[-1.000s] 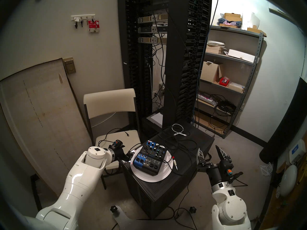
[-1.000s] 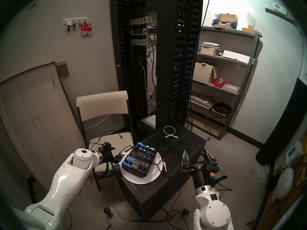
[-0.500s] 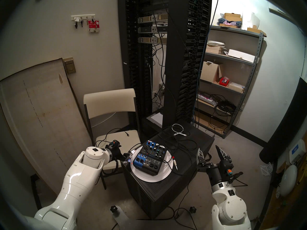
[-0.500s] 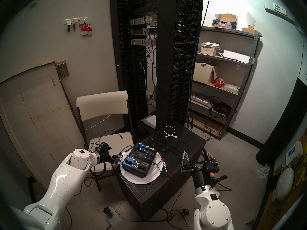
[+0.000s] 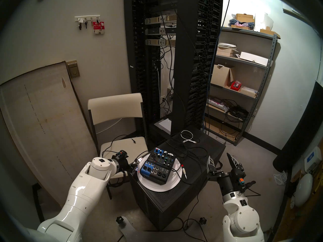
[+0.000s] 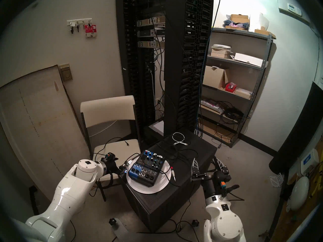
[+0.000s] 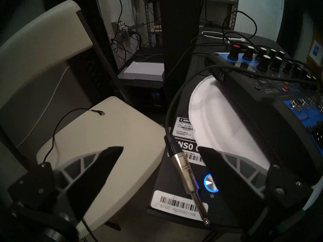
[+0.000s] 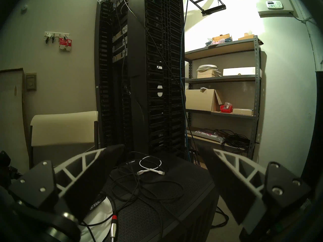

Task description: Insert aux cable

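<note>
Silvery aux cable (image 7: pixel 185 168) plug lies btwn spread-open left gripper (image 7: pixel 161 150) fingers, ungripped; right gripper (image 8: pixel 167 149) open too.

chair (image 7: pixel 97 131) left, mixer (image 7: pixel 262 103) right of plug (image 7: pixel 185 168)

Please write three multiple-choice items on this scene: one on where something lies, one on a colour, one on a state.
1. Where does the aux cable's silvery plug lie?
A. on the chair seat
B. on the black case, between the left hand's open fingers
C. in a mixer socket

2. What colour is the band on the other jack plug, right of the plate?
A. red
B. green
C. yellow

3. How is the right hand?
A. shut on the white cable
B. shut, empty
C. open, empty

Answers: 1 B, the left wrist view shows the left hand straddling it; 2 A, the band shows red; 3 C, its fingers stand wide apart.
</note>
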`<state>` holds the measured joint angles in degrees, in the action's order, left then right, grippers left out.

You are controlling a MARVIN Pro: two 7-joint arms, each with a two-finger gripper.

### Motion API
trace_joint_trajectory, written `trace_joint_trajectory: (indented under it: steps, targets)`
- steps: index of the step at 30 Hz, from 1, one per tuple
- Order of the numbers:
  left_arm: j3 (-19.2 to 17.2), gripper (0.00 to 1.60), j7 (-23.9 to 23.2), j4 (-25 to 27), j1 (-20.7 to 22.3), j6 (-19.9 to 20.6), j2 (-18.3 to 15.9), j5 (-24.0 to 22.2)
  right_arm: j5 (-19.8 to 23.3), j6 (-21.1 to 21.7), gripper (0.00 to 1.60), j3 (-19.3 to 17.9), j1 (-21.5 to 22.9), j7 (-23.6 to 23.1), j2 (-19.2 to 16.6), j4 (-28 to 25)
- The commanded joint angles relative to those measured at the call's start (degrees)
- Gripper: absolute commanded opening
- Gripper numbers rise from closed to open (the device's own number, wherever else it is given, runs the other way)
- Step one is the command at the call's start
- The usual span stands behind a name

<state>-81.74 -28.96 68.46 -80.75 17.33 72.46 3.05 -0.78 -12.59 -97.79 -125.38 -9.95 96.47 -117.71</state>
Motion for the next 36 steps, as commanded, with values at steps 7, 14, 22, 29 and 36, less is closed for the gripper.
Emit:
trace_joint_trajectory:
  steps: [7, 14, 22, 29, 36]
  targets:
    - [1.2, 1.55, 0.5, -1.4, 2.2, -0.9, 0.7, 0.5, 0.0, -0.1, 1.6, 0.0, 0.1, 0.0, 0.0, -1.2]
    - [1.7, 1.41, 0.7, -1.8, 2.7, -0.6, 0.6, 0.7, 0.0, -0.1, 1.6, 0.0, 0.1, 0.0, 0.0, -1.2]
    - [2.2, 1.09, 0.2, -1.3, 2.0, -0.2, -0.2, 0.7, 0.0, -0.1, 1.6, 0.0, 0.1, 0.0, 0.0, -1.2]
    - [1.8, 1.26, -0.3, -0.2, 0.8, 0.5, -1.0, 0.4, 0.0, -0.1, 1.6, 0.0, 0.1, 0.0, 0.0, -1.2]
    - [0.4, 1.42, -0.1, 0.8, 0.4, 0.5, -0.8, -0.2, 0.0, -0.1, 1.6, 0.0, 0.1, 0.0, 0.0, -1.2]
